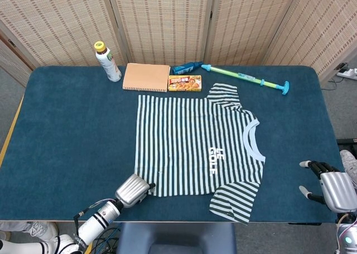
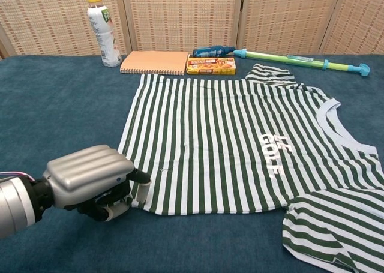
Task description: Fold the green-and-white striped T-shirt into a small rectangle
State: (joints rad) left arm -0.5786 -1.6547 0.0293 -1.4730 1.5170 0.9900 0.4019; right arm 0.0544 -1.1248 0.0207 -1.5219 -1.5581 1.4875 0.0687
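Where the head view looks down on the table (image 1: 61,131), the green-and-white striped T-shirt (image 1: 192,148) lies flat mid-cloth, collar toward the right hand (image 1: 332,188), bottom hem toward the left hand (image 1: 134,190). L. hand sits at the near hem corner, fingers curled over the fabric edge; whether cloth is actually pinched, can't tell from up here. R. hand off the shirt, well apart from the near sleeve, fingers spread, holding nothing. Far beyond both hands, along the back edge: bottle (image 1: 107,61), notebook (image 1: 146,77), snack box (image 1: 184,83), blue tube (image 1: 187,68), green water pump toy (image 1: 245,78). Chest view: l. hand (image 2: 90,180) close up, fingers (image 2: 141,186) folded down with tips on the hem corner of the T-shirt (image 2: 240,147), thumb tucked under; looks like a pinch on the edge, not certain. Hem corner barely raised off the table. R. hand not seen here. Bottle (image 2: 102,30), notebook (image 2: 155,62), snack box (image 2: 210,65) far past the fingertips.
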